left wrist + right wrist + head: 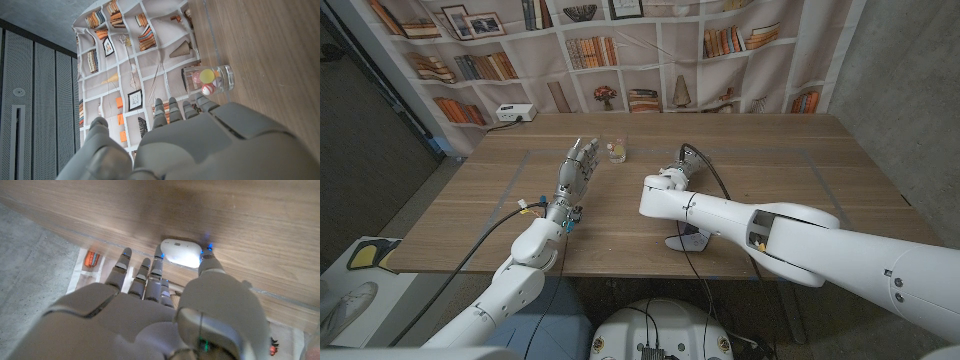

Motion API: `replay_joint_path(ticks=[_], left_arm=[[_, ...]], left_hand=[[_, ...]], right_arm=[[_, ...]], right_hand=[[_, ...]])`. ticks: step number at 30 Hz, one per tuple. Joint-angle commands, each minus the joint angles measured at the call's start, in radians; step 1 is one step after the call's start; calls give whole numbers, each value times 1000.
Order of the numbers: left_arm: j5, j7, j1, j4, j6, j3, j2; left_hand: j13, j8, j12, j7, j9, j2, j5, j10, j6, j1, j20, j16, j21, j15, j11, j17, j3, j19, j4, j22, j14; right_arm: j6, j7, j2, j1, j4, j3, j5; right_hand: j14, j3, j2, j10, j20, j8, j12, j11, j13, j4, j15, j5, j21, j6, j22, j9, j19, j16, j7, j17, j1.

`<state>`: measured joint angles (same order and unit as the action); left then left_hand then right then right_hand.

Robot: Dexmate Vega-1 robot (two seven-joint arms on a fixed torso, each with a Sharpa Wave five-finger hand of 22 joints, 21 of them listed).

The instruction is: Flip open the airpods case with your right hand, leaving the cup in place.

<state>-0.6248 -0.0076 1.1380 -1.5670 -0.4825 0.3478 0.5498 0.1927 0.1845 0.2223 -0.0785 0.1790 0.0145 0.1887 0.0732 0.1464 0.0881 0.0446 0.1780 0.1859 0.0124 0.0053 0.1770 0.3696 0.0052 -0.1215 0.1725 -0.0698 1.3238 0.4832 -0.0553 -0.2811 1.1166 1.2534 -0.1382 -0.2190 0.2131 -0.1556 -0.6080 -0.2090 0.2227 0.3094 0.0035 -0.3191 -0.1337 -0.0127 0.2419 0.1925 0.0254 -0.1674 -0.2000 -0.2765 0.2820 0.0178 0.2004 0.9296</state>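
Nearest the robot: right arm [770,235] reaching across the desk [800,170] from the near right edge, forearm angled toward the middle. Beyond it, right hand [165,305] seen from behind in the right wrist view, fingers [122,262] spread and extended, thumb tip and one fingertip set either side of the airpods case [181,253]. Hand closed on the case, gripping it between thumb and fingertip. Case white, rounded, lying on the wood with lid shut, no seam gap visible. In the head view, case hidden behind the right hand's wrist.

On the robot's left: left hand [578,170] raised above the desk, fingers loosely extended, holding nothing. Just beyond its fingertips, cup [616,151], a clear glass standing upright with small coloured balls [206,76] inside, apart from the hand.

Farthest: backdrop printed as bookshelves [610,50] behind the desk's far edge.

Progress, as judged: approach to the case complete; flipping of the lid wholly outstanding; cup undisturbed.
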Motion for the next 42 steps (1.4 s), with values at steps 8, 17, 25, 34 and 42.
replay_joint_path(ticks=[8,17,25,34,42], left_arm=[[10,0,-10,-7,7,9,-3],[20,5,-20,-14,12,18,-7],[90,50,-19,-49,29,21,14],[138,114,-11,-57,3,24,-20],[247,228,0,-86,3,20,-45]], left_hand=[[4,6,-1,3,3,1,-1,11,2,5,0,6,7,-4,0,1,1,-3,-4,3,-5],[4,6,0,4,3,-1,-1,13,3,3,0,7,7,-4,0,1,0,-2,-4,3,-3],[4,7,3,5,3,-2,-1,20,6,2,1,7,8,-3,-2,1,-1,-2,-4,3,-2],[6,11,21,4,4,-1,-1,72,14,10,4,9,8,-9,-41,0,1,0,-10,2,6],[5,33,42,-2,6,27,-2,165,87,93,-12,17,11,-42,-73,-2,41,29,-44,1,55]], right_arm=[[24,48,-170,-72,384,-79,-16],[-1,57,-257,-124,583,-147,-6],[-55,48,-327,-190,752,-250,29],[-135,26,-372,-248,844,-353,86],[-188,15,-395,-276,893,-418,123]], right_hand=[[-17,57,-6,-74,-3,5,15,-53,-14,-40,-3,13,2,14,-3,-3,-9,9,3,1,46],[-32,64,4,-88,-4,6,21,-62,-20,-40,-12,19,1,26,-3,-3,-14,12,5,-1,66],[-44,67,6,-93,-4,6,22,-58,-23,-38,-7,21,1,31,-3,-3,-16,16,3,0,75],[-46,70,8,-97,-4,5,24,-57,-26,-36,-10,23,0,33,-3,-3,-18,17,1,0,82],[-59,71,9,-102,-3,4,25,-52,-30,-34,0,25,1,37,-3,-3,-22,22,-3,1,88]])
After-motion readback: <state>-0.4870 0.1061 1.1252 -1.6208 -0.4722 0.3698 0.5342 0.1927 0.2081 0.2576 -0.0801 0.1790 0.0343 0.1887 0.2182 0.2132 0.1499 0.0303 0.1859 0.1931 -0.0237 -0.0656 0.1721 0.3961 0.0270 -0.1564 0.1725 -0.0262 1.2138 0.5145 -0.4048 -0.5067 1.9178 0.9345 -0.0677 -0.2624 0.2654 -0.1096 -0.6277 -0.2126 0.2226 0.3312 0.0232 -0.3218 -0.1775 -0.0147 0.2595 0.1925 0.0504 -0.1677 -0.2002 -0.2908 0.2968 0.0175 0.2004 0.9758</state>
